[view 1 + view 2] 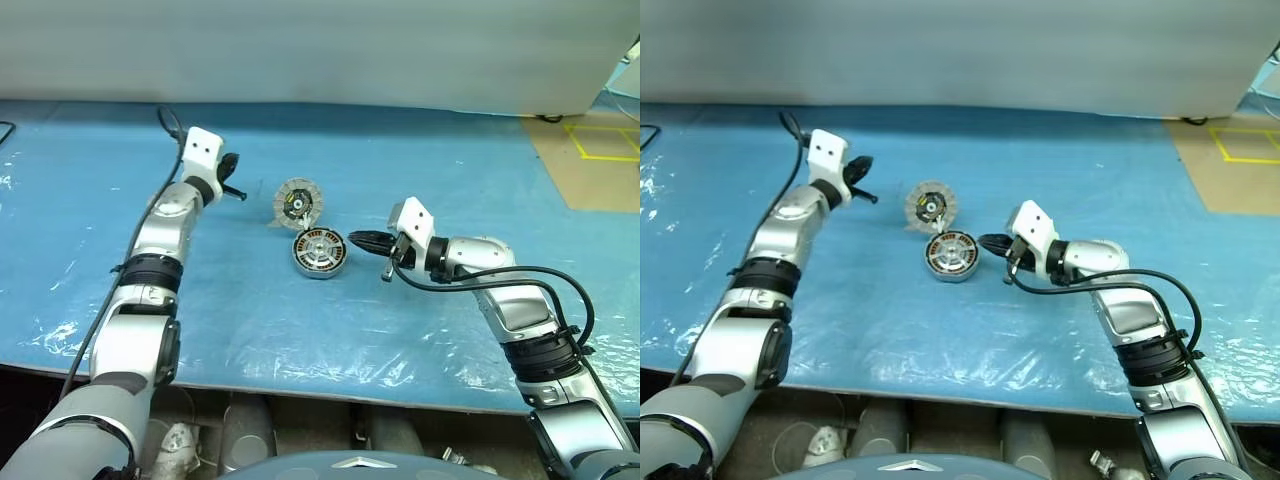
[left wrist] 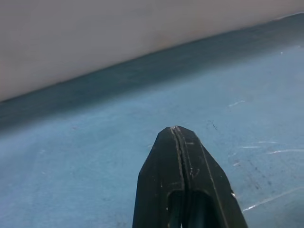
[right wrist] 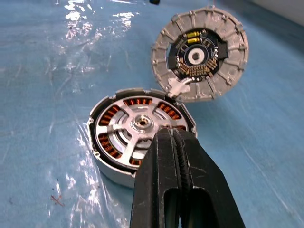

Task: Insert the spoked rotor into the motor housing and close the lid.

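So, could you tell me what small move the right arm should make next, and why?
Probably ease the shut right gripper up behind the lid and tip it down over the housing. The rotor already sits inside, coils showing through its spokes, while the lid stands open, hinged at the far rim. The left gripper, also shut, hangs farther off.

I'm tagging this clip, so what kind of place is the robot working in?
Probably a lab or workshop test bench: a table under a blue plastic sheet, a round grey motor assembly with copper windings, and yellow tape marks on the table top.
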### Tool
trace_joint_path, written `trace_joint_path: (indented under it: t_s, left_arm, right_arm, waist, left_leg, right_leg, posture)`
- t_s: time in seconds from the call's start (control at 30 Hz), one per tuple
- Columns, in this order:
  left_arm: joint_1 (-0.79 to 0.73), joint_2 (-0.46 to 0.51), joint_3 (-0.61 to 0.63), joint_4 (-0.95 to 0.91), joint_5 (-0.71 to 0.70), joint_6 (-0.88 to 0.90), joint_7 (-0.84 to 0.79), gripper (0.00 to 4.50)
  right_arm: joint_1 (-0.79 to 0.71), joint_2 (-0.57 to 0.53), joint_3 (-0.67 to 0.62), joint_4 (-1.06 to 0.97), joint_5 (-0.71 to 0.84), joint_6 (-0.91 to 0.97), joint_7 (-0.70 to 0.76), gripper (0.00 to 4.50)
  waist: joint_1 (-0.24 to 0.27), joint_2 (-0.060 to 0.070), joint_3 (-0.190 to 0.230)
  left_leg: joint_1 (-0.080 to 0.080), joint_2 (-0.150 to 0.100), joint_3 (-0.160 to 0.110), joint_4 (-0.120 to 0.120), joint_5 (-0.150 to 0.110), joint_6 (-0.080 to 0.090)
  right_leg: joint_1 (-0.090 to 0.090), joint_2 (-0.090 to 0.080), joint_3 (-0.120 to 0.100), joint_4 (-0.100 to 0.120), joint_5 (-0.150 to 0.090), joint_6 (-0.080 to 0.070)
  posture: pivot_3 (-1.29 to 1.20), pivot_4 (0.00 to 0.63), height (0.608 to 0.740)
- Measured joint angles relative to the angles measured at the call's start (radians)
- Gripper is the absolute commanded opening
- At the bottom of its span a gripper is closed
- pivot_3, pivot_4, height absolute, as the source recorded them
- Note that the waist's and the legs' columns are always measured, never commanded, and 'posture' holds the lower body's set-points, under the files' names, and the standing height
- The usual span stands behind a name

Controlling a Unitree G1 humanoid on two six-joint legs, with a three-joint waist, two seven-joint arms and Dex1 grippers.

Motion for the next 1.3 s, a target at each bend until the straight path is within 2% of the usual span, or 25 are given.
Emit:
trace_joint_path:
  t_s: [0.2,0.4,0.5,0.67,0.77,0.97,1.03,1.17,1.3]
  left_arm:
    - [-0.069,-0.092,0.001,0.106,-0.091,0.001,-0.305,0.03]
    - [-0.058,-0.11,-0.048,0.134,-0.094,0.095,-0.523,0.03]
    - [-0.018,-0.119,-0.048,0.077,-0.128,0.152,-0.619,0.03]
    - [0.04,-0.124,-0.05,-0.12,-0.226,0.28,-0.768,0.03]
    - [0.089,-0.098,-0.091,-0.247,-0.251,0.353,-0.83,0.03]
    - [0.246,0.04,-0.283,-0.39,-0.146,0.389,-0.881,0.03]
    - [0.277,0.049,-0.296,-0.411,-0.128,0.357,-0.872,0.03]
    - [0.297,0.004,-0.222,-0.449,-0.166,0.3,-0.769,0.03]
    - [0.33,-0.001,-0.11,-0.619,-0.299,0.377,-0.71,0.03]
  right_arm:
    - [0.003,-0.002,-0.021,-0.04,0.022,0.032,-0.015,0.0]
    - [0.018,-0.013,-0.058,-0.045,0.051,0.06,-0.023,0.0]
    - [0.017,-0.015,-0.083,-0.046,0.061,0.066,-0.031,0.0]
    - [-0.002,-0.015,-0.113,-0.037,0.073,0.063,-0.04,0.0]
    - [-0.015,-0.001,-0.12,-0.027,0.076,0.057,-0.056,0.0]
    - [-0.037,0.052,-0.099,0.009,0.048,0.034,-0.098,0.0]
    - [-0.042,0.077,-0.077,0.01,0.041,0.033,-0.107,0.0]
    - [-0.077,0.13,-0.048,0.02,0.038,0.028,-0.12,0.0]
    - [-0.096,0.157,-0.04,0.055,0.039,0.017,-0.124,0.0]
  waist:
    - [0.004,0.0,0.0]
    - [0.002,-0.001,0.0]
    - [0.005,-0.001,0.0]
    - [0.004,-0.001,0.001]
    - [0.0,-0.001,0.0]
    - [-0.005,0.0,0.001]
    - [-0.004,0.0,0.001]
    - [0.0,0.0,0.001]
    - [-0.003,0.0,0.001]
  left_leg:
    - [0.002,0.0,0.0,0.0,0.0,0.0]
    - [0.002,-0.001,0.0,0.0,0.0,0.0]
    - [0.002,-0.001,0.0,0.0,0.0,0.0]
    - [0.002,-0.001,0.0,0.0,0.0,0.0]
    - [0.003,0.0,0.001,-0.001,0.0,0.0]
    - [0.004,0.001,0.002,-0.002,0.0,0.0]
    - [0.004,0.0,0.002,-0.002,0.0,0.0]
    - [0.003,0.0,0.002,-0.001,0.0,0.0]
    - [0.004,0.001,0.002,-0.001,0.0,0.0]
  right_leg:
    - [0.0,0.0,0.001,0.001,0.0,0.0]
    - [0.0,-0.001,0.002,0.001,0.0,0.0]
    - [0.0,-0.001,0.001,0.001,0.0,0.0]
    - [0.0,-0.001,0.001,0.001,-0.001,-0.002]
    - [0.0,-0.001,0.002,0.001,-0.002,-0.004]
    - [0.0,-0.001,0.002,0.001,-0.002,-0.004]
    - [0.0,-0.001,0.001,0.001,-0.002,-0.004]
    - [0.0,-0.001,0.001,0.001,-0.002,-0.004]
    - [0.0,-0.001,0.001,0.001,-0.003,-0.004]
  posture:
    - [0.0,0.15,0.74]
    - [0.0,0.15,0.74]
    - [0.0,0.15,0.74]
    - [0.0,0.15,0.74]
    - [0.0,0.15,0.74]
    - [0.0,0.15,0.74]
    - [0.0,0.15,0.74]
    - [0.0,0.15,0.74]
    - [0.0,0.15,0.74]
